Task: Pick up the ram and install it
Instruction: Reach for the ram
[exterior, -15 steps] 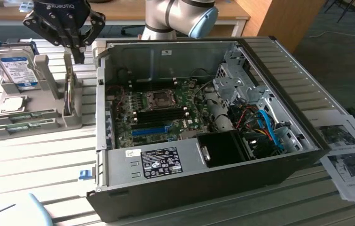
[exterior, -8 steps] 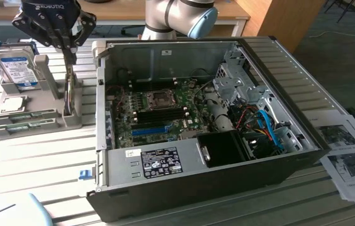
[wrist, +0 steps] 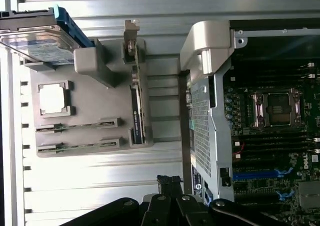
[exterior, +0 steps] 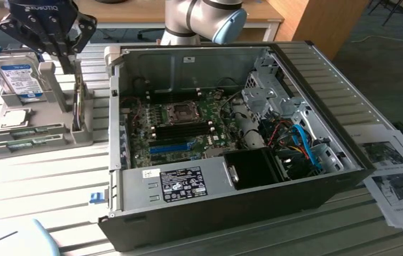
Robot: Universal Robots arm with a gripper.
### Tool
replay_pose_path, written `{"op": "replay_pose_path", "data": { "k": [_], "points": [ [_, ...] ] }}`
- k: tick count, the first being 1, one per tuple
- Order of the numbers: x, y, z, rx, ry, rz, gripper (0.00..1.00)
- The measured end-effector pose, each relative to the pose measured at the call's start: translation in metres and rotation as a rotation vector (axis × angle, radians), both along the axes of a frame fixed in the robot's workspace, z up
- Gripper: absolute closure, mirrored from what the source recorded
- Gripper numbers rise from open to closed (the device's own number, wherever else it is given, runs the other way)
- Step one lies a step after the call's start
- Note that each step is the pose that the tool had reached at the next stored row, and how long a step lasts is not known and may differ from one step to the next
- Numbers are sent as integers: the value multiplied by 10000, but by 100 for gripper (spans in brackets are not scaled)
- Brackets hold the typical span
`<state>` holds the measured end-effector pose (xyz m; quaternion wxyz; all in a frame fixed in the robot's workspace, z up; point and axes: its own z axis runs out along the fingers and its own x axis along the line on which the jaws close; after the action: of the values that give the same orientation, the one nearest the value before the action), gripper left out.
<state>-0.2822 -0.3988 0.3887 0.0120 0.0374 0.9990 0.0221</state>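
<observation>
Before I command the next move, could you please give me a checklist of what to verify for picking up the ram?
1. Gripper empty: ok, it is shut and holds nothing.
2. Gripper ready to grasp: not ok, it is shut.
3. Ram in place: ok, it stands on edge in the gray holder, untouched.
4. Gripper at the ram: not ok, it hangs above the holder, apart from the stick.
5. Computer case open: ok, the motherboard is exposed.
6. Memory slots free: ok, they hold no sticks.
</observation>
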Motion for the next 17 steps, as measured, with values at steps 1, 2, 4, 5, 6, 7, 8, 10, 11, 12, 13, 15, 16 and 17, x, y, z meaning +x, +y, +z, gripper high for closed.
{"op": "replay_pose_path", "data": {
  "k": [1, 2, 4, 5, 6, 7, 8, 10, 11, 12, 13, 15, 16, 17],
  "points": [
    [-23, 0, -1, 0, 0, 0, 91],
    [-46, 0, -3, 0, 1, 1, 91],
    [-99, 0, -5, 1, 2, 2, 91],
    [-127, 0, -6, 0, 2, 1, 91],
    [-155, 0, -7, 1, 2, 1, 91],
    [-182, 0, -8, 0, 2, 0, 91],
    [-208, 0, -8, 0, 2, 0, 91],
    [-262, 0, -10, 0, 3, 0, 91],
    [-291, 0, -11, 0, 3, 1, 91],
    [-319, 0, -12, 0, 3, 1, 91],
    [-346, 0, -13, 0, 3, 1, 91],
    [-403, 0, -16, 1, 3, 1, 91],
    [-430, 0, -16, 0, 4, 1, 91],
    [-457, 0, -17, 0, 5, 0, 91]
  ]
}}
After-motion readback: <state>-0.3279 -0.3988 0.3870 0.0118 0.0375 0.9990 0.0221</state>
